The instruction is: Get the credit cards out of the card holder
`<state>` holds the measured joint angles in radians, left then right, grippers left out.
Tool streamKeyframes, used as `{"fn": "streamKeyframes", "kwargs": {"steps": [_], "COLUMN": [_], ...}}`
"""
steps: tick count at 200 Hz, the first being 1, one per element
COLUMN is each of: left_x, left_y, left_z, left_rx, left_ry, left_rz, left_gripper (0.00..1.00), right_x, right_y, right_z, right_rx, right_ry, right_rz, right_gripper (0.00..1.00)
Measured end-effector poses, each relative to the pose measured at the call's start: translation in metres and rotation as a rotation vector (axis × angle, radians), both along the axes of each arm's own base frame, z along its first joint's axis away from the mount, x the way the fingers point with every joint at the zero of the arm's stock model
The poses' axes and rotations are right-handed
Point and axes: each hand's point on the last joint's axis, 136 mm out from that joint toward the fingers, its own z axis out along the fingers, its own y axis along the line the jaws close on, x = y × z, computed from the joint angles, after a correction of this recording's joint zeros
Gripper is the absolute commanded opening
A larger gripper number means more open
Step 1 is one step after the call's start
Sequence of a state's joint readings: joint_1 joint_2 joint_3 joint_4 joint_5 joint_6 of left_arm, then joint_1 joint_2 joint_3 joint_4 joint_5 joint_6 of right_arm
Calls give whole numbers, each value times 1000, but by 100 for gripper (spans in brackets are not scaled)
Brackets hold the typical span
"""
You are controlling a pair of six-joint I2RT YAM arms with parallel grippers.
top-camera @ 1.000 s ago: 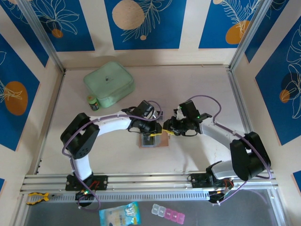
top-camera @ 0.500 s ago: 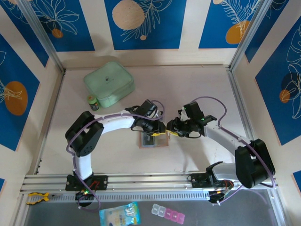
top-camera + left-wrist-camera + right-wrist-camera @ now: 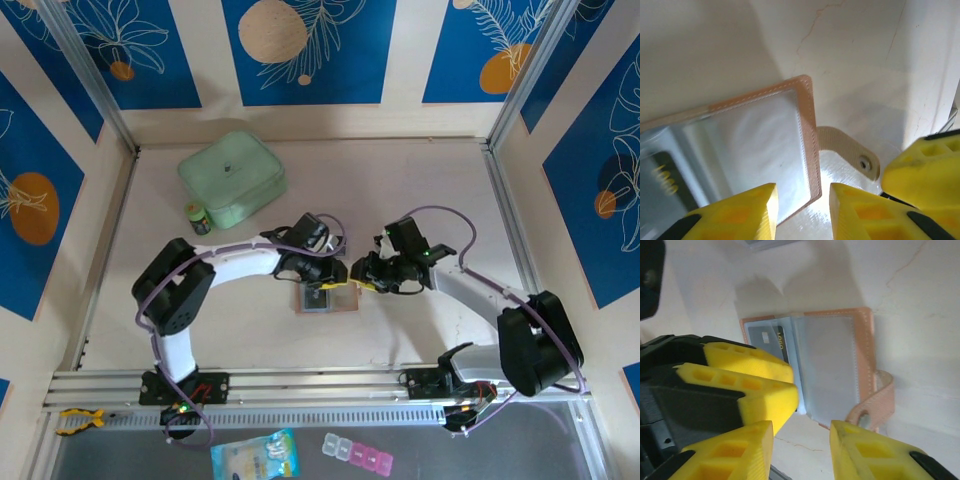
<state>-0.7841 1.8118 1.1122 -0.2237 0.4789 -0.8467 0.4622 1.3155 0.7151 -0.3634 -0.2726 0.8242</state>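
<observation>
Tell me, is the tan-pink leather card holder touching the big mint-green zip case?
Apart. The top view shows a stretch of bare table between the tan-pink leather card holder and the mint-green zip case.

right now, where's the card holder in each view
top external: card holder just below the picture's centre.
left wrist: card holder at lower left, lying open, clear pocket up.
right wrist: card holder right of centre, lying open.
shared landmark: its snap tab, sticking out from the right edge in both wrist views.
</observation>
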Motion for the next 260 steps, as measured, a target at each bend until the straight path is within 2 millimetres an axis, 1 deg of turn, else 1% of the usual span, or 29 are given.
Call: {"fn": "streamKeyframes", "kwargs": {"steps": [27, 48, 70, 85, 110, 137, 161, 183, 203, 231, 260], "left_x": [5, 7, 3, -1, -5, -8, -8, -8, -7, -10, -11], "left_y": [21, 38, 57, 69, 83, 87, 87, 88, 88, 91, 94], "left_z": [9, 10, 5, -2, -14, -20, -21, -21, -25, -36, -39], "left_rx": [-13, -16, -4, 8, 27, 34, 33, 31, 33, 50, 54], "left_ry": [-25, -39, -32, -19, 4, 12, 10, 5, 6, 26, 31], "left_rz": [38, 72, 103, 123, 146, 151, 150, 148, 148, 150, 155], "left_gripper": [29, 27, 25, 23, 18, 13, 11, 5, 4, 3, 3], "right_x": [5, 7, 5, 3, 0, -3, -5, -6, -5, -3, 2], "right_y": [16, 30, 45, 53, 63, 69, 71, 73, 75, 78, 83], "right_z": [3, 4, -2, -7, -15, -26, -35, -40, -43, -46, -46], "right_rx": [-1, -4, -13, -24, -39, -57, -72, -81, -86, -88, -84], "right_ry": [1, 6, 26, 40, 60, 84, 106, 116, 118, 122, 117], "right_rz": [39, 69, 103, 126, 153, 167, 176, 181, 185, 187, 190], "right_gripper": [33, 32, 31, 31, 30, 30, 30, 30, 29, 29, 29]}}
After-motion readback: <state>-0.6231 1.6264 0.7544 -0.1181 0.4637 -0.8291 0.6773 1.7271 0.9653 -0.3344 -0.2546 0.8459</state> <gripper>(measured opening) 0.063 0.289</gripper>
